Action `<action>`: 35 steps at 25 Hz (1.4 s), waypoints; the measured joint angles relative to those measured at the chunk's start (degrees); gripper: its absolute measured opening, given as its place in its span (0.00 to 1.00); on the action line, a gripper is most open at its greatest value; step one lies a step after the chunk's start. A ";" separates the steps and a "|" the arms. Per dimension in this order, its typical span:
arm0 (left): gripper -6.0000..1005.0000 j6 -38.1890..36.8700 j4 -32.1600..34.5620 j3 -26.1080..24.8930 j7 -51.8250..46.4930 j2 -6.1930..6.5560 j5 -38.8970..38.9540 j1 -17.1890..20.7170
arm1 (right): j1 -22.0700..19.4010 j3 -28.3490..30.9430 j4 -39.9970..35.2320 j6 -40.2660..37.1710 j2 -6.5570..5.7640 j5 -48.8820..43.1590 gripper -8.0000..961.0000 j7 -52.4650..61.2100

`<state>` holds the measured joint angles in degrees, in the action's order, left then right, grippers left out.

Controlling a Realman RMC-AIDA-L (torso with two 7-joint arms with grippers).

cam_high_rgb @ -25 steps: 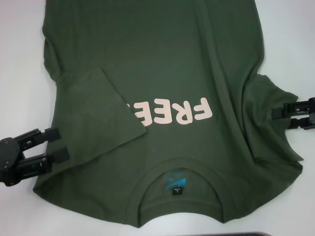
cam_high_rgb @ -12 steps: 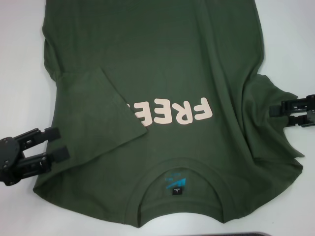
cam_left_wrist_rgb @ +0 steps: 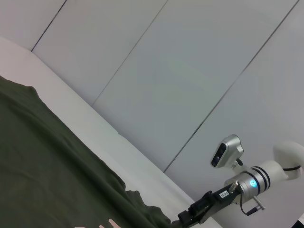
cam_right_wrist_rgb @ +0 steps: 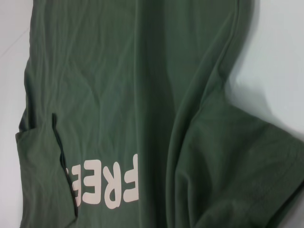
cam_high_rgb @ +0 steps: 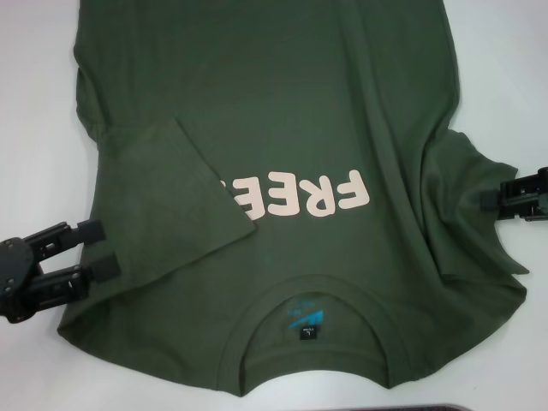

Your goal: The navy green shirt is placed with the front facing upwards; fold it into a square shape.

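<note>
Our right gripper (cam_high_rgb: 503,199) at the dark olive-green cotton shirt's (cam_high_rgb: 282,103) unfolded right sleeve, grip state unreadable | left gripper (cam_high_rgb: 96,250) released.

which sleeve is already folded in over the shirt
The sleeve on the robot's left, near the left gripper: it lies over the navy green shirt, covering part of the lettering. The right-side sleeve is spread outward, beside the right gripper.
</note>
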<state>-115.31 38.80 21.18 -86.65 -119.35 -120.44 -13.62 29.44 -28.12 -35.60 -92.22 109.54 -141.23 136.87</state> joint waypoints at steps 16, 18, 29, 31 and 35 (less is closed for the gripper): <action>0.87 -0.09 -0.05 -0.01 -0.01 0.09 0.03 -0.01 | -0.33 -0.51 0.02 0.50 -0.06 -0.18 0.09 0.13; 0.87 -0.09 -0.06 -0.05 -0.01 0.09 0.03 0.03 | -0.46 -0.38 -0.01 0.03 -0.18 -0.18 0.07 0.04; 0.87 -0.07 -0.08 -0.99 -0.01 0.20 -0.07 0.12 | -3.35 2.44 -12.93 -7.23 -0.79 -0.02 0.01 4.56; 0.87 -0.07 -0.11 -1.02 -0.02 0.17 -0.08 0.12 | -3.75 3.35 -14.31 -7.67 -1.12 0.01 0.02 5.25; 0.87 -0.12 -0.09 -1.02 -0.30 0.21 -0.08 0.10 | -4.04 5.62 -16.03 -8.71 -1.66 -0.10 0.02 5.89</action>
<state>-115.43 38.71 20.16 -86.95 -119.14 -120.51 -13.52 25.39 -22.49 -51.63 -100.93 107.88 -141.33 142.76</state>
